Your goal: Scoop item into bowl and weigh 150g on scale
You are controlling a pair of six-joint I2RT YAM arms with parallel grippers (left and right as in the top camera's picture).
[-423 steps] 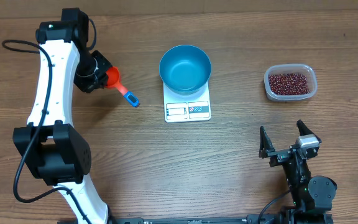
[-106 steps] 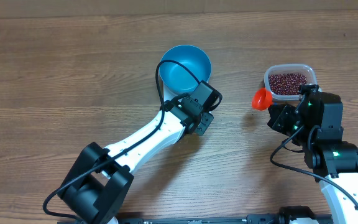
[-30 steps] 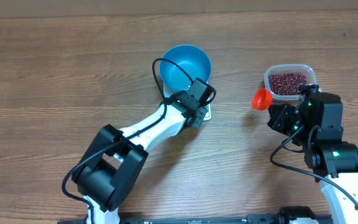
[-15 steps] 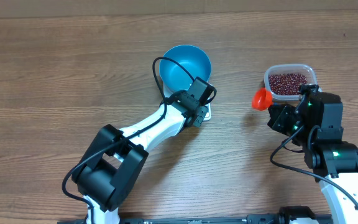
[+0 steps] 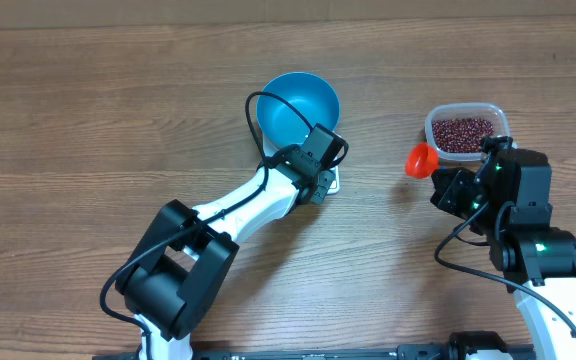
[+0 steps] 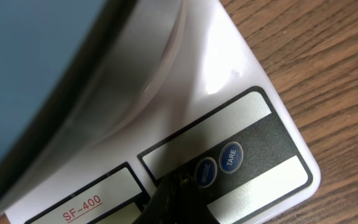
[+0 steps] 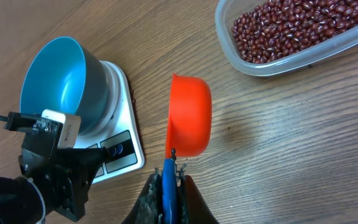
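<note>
Beans [image 7: 291,28] fill a clear tub [image 7: 272,63] at far right, none yet in the blue bowl [image 7: 55,81] on the scale [image 7: 128,102] (centre); left gripper [image 6: 178,190], fully closed and empty, sits at the scale's buttons [image 6: 219,165]; right gripper [image 7: 168,177], clamped on the handle of an empty orange scoop [image 7: 188,115], hovers between tub and scale; a slip onto MODE instead of TARE could spoil the reading.
</note>
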